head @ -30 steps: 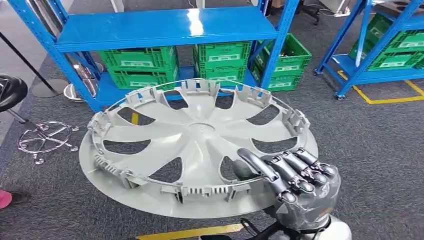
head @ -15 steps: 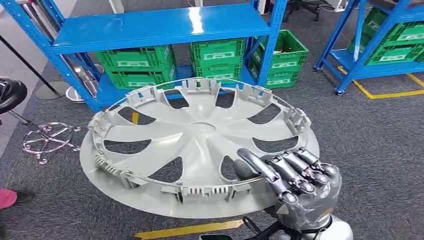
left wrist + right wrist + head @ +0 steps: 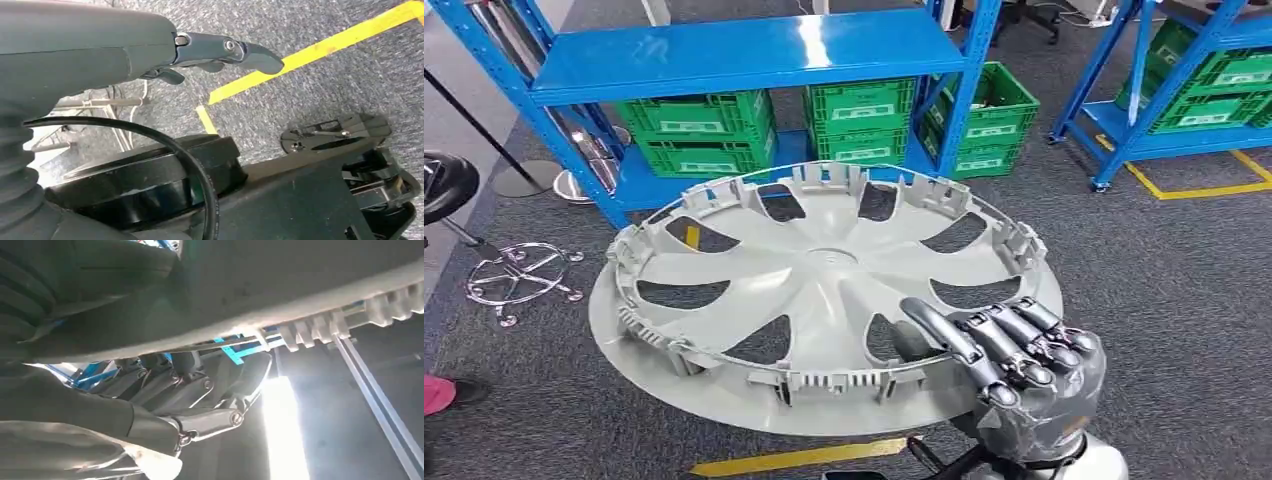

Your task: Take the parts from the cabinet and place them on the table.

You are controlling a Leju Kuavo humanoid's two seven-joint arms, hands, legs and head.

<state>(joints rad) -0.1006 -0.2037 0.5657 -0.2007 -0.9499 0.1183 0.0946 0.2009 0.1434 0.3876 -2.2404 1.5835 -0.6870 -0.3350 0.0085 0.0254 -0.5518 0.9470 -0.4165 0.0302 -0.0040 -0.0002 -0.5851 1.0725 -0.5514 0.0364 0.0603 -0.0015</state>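
A large grey wheel cover [image 3: 824,270] with curved spokes and a clipped rim is held flat in front of me, its inner side up. My right hand [image 3: 1024,365] grips its near right edge, fingers curled over the rim and thumb reaching inward. In the right wrist view the cover's underside [image 3: 300,280] lies across the fingers [image 3: 190,385]. My left hand [image 3: 220,50] hangs low over grey carpet, fingers stretched out and holding nothing.
A blue shelf rack [image 3: 754,55] stands ahead with green crates [image 3: 709,130] on its bottom level. A second blue rack [image 3: 1164,100] is at the right. A chrome chair base [image 3: 519,275] and black seat [image 3: 444,185] sit left. Yellow floor tape [image 3: 794,458] runs below.
The whole picture has shifted slightly, so the camera moved. The right hand keeps the same hold on the wheel cover, which has barely moved.
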